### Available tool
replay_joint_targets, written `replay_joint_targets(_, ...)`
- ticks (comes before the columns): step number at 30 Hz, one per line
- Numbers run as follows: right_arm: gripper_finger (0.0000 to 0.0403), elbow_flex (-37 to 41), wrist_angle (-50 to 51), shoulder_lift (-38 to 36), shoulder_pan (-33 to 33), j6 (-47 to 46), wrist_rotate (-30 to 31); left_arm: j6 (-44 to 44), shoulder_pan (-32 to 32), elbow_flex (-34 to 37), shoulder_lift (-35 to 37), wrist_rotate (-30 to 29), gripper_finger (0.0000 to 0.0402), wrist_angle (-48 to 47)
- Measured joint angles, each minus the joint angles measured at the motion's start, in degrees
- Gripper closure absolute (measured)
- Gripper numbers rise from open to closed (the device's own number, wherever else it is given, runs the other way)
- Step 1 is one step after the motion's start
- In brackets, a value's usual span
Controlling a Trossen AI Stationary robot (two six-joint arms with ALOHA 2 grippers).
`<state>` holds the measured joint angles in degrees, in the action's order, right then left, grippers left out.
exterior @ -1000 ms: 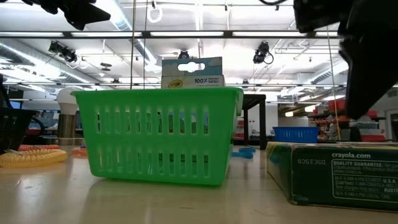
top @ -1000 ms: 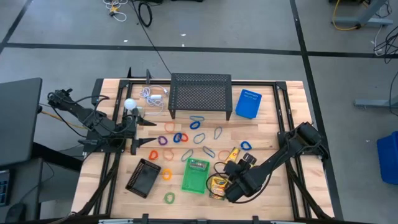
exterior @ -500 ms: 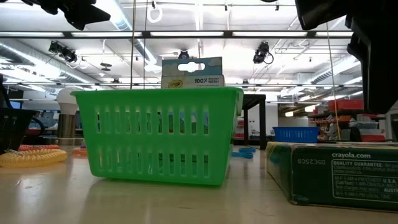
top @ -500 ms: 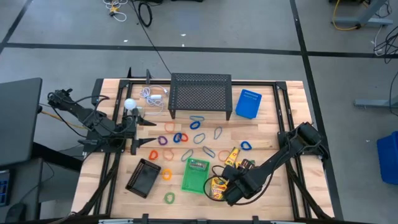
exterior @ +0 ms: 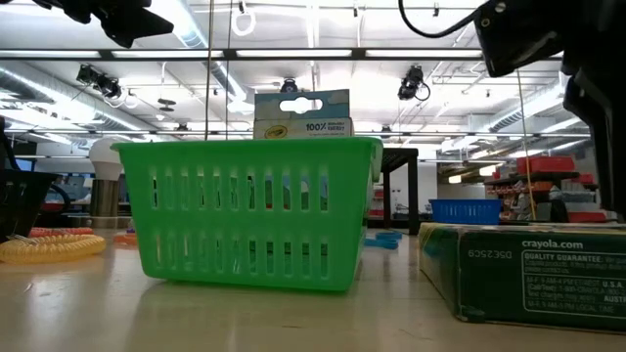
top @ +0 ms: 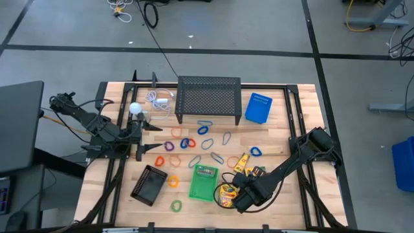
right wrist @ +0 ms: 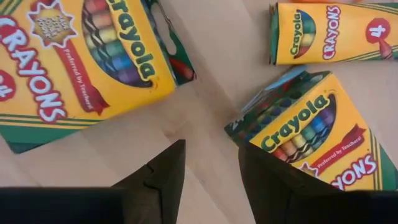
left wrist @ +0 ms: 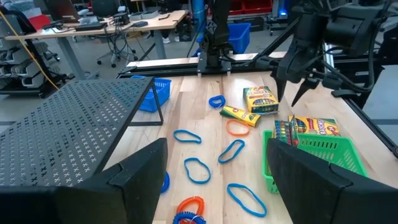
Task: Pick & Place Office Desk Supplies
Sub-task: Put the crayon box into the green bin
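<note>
Three yellow crayon boxes lie flat on the wood under my right gripper (right wrist: 210, 167): a large one (right wrist: 81, 56), a mid-sized one (right wrist: 311, 124) and a small one (right wrist: 329, 31). The gripper points down and is open, with bare table between its fingers; the mid-sized box's corner lies right beside one finger. Another crayon box (exterior: 301, 114) stands in the green basket (top: 202, 183). Coloured loops (top: 194, 142) lie scattered mid-table. My left gripper (left wrist: 224, 186) waits open at the table's left side (top: 154, 137), above the table.
A black mesh shelf (top: 208, 97) stands at the far middle, with a blue basket (top: 259, 108) to its right. A white cable (top: 160, 99) and a white ball (top: 134, 109) lie to the shelf's left. A black tray (top: 150, 184) sits near the left front.
My right gripper has tipped a little over the crayon boxes and shifted slightly toward the near edge. Nothing on the table has moved.
</note>
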<state>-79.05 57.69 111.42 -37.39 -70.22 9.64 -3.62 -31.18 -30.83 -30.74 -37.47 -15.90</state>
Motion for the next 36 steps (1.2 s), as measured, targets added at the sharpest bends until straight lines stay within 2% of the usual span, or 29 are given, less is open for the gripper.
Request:
replay_joint_targets(6, 0.0245, -0.1, -7.6, 0.6, 0.0, 0.2, 0.2, -0.7, 0.0, 0.0, 0.0, 0.0, 0.0118, -0.1)
replay_joint_targets(15, 0.0276, -0.1, -4.1, 5.5, 0.0, 1.1, -4.8, -0.9, 0.0, 0.0, 0.0, 0.0, 0.0118, -0.5)
replay_joint_targets(22, 0.0288, -0.1, -2.3, 4.2, 0.1, 1.1, -5.2, -0.9, 0.0, 0.0, 0.0, 0.0, 0.0118, -0.4)
replay_joint_targets(26, 0.0270, -0.6, -2.4, 4.1, 0.4, 3.1, -5.1, -0.9, 0.0, 0.0, 0.0, 0.0, 0.0118, -0.4)
replay_joint_targets(36, 0.0188, -0.6, -3.9, 4.1, 4.3, 7.7, -8.3, -1.5, 0.0, 0.0, 0.0, 0.2, 0.0118, -0.4)
